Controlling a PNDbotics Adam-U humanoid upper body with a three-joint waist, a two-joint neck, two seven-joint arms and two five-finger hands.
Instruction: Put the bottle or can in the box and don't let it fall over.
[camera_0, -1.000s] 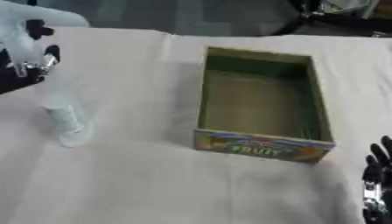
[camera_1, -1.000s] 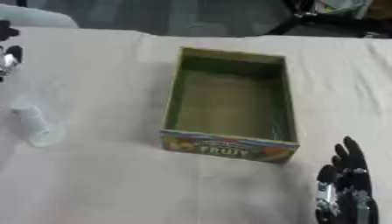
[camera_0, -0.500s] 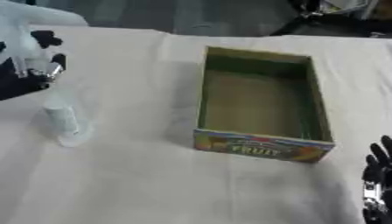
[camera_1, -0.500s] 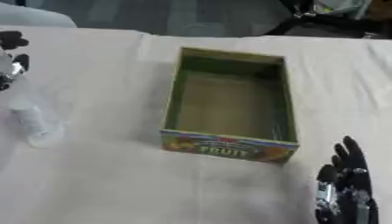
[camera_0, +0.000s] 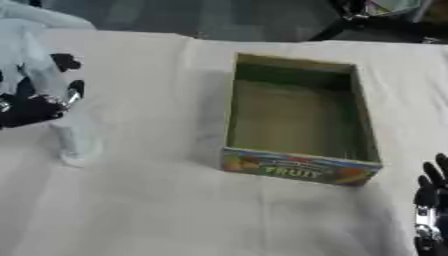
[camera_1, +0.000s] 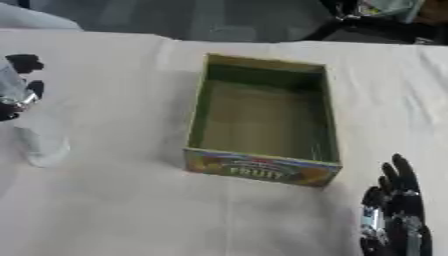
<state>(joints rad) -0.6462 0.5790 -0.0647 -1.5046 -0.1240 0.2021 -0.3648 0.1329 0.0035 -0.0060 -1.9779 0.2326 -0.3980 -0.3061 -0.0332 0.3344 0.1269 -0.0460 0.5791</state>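
Starting at the left edge: your left hand (camera_0: 35, 100) sits at the upper part of the bottle (camera_0: 74, 142), black fingers (camera_0: 66, 62) spread open beside its top. The bottle is clear and pale, hard to separate from the cloth. It stands upright, with its base on the worktop (camera_0: 175, 210), well to the left of the box (camera_0: 297, 117). Whether the thumb side actually touches the bottle cannot be told from either view; the fingers are open, not closed on it.

Worktop: covered in a white cloth with soft creases, running across both views.

Centre: the box is an open cardboard tray, olive-green inside, long axis running away from you. Its near end wall carries a colourful printed panel with the word FRUIT (camera_1: 258, 172). The floor of the box shows bare brown. Box and bottle are apart, with plain cloth between them.

Right: your right hand (camera_1: 398, 215) shows at the lower right corner, just beside the box's near right corner but not touching it. Its fingers (camera_1: 402, 172) are straight and point up the picture, spread a little, holding nothing. Black with silver at the joints.

Far edge: dark floor and some dark equipment (camera_0: 367, 15) beyond the cloth, top right, too blurred to identify.
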